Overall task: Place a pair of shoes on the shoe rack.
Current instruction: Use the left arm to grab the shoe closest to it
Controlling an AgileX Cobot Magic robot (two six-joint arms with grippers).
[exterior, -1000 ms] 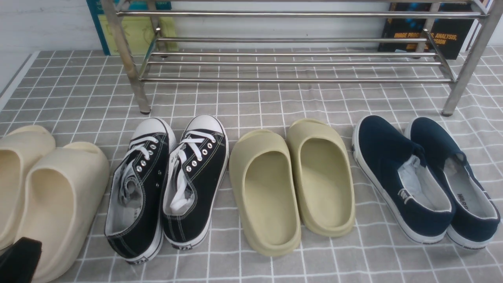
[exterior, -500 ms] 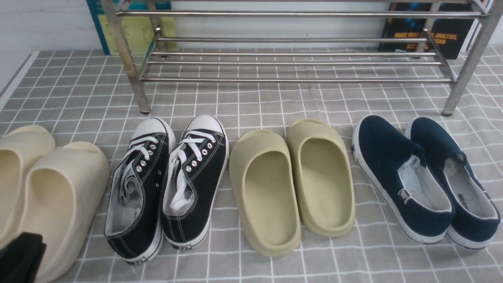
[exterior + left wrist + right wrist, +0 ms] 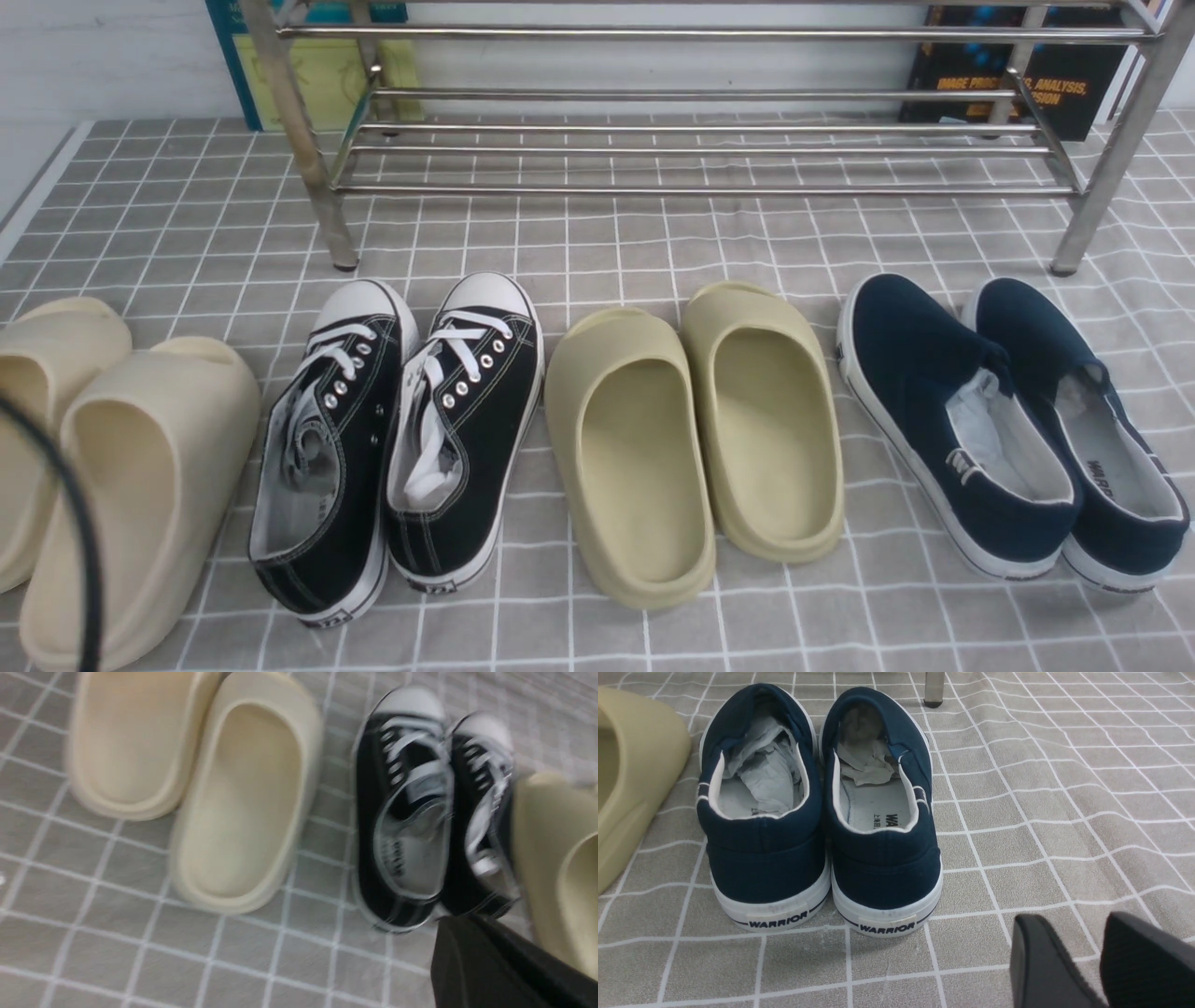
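Farthest left, my left pincer (image 3: 467,952) has dropped out of the front view's lower corner, where it sat a moment ago. Only a black cable (image 3: 79,523) now arcs across the beige foam slides (image 3: 140,467). Its jaws have snapped shut on nothing, and the blurred wrist view tells me that arm is swinging, with the heels of the sneakers just beyond it. I judge the reach is starting, but no grasp is made.

The pair of black canvas sneakers (image 3: 467,420) stands side by side on the checked cloth (image 3: 607,243), toes toward the shoe rack (image 3: 691,189), just short of it. Its shelves are bare.

Rightward come the olive foam slides (image 3: 691,439), close beside the sneakers and crowding a grip from that side. Then come the navy slip-ons (image 3: 1008,420), stuffed with paper. My right pincer (image 3: 1080,926) hangs behind their heels, slightly parted and empty.
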